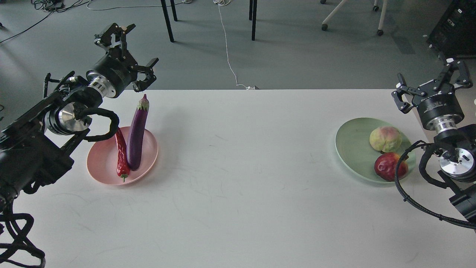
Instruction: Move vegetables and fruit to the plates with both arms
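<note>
A purple eggplant (pixel 137 134) and a red chili pepper (pixel 121 156) lie side by side on the pale pink plate (pixel 105 163) at the table's left. A yellow-green fruit with a pink blush (pixel 385 138) and a dark red pomegranate (pixel 387 166) sit on the mint green plate (pixel 353 145) at the right. My left gripper (pixel 128 52) is open and empty, raised above the table's far left edge, behind the eggplant's stem. My right gripper (pixel 431 83) is open and empty, raised by the far right edge, beyond the green plate. A black cable crosses the pomegranate.
The white table (pixel 238 186) fills the view. Beyond its far edge are grey floor, black chair legs (pixel 168 20), a white cable (pixel 227 48) and a dark box (pixel 453 29) at top right.
</note>
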`<action>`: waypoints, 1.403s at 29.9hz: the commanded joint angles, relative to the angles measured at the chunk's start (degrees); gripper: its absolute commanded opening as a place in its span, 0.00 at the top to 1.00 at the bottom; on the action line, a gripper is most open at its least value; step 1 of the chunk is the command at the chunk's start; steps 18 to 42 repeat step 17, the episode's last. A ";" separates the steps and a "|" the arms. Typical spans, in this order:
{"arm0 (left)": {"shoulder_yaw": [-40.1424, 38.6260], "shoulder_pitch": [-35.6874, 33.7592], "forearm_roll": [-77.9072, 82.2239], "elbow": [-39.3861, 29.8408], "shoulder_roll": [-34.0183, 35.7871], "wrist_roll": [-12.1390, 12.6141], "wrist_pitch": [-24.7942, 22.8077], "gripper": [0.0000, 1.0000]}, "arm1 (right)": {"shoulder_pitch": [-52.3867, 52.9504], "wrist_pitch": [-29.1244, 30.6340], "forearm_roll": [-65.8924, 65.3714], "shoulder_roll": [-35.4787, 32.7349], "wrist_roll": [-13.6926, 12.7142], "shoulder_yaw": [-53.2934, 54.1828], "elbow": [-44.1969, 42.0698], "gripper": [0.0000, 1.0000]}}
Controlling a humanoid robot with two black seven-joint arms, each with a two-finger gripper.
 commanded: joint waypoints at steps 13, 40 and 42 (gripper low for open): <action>-6.75 2.48 -6.30 12.52 -4.52 -0.10 -10.14 0.02 | 8.41 0.15 -0.52 1.78 -1.75 -1.01 -1.13 0.01; -7.02 1.60 -6.30 12.52 -5.66 -0.10 -10.14 0.02 | 8.41 0.33 -0.52 1.78 -1.66 -0.92 -1.04 0.01; -7.02 1.60 -6.30 12.52 -5.66 -0.10 -10.14 0.02 | 8.41 0.33 -0.52 1.78 -1.66 -0.92 -1.04 0.01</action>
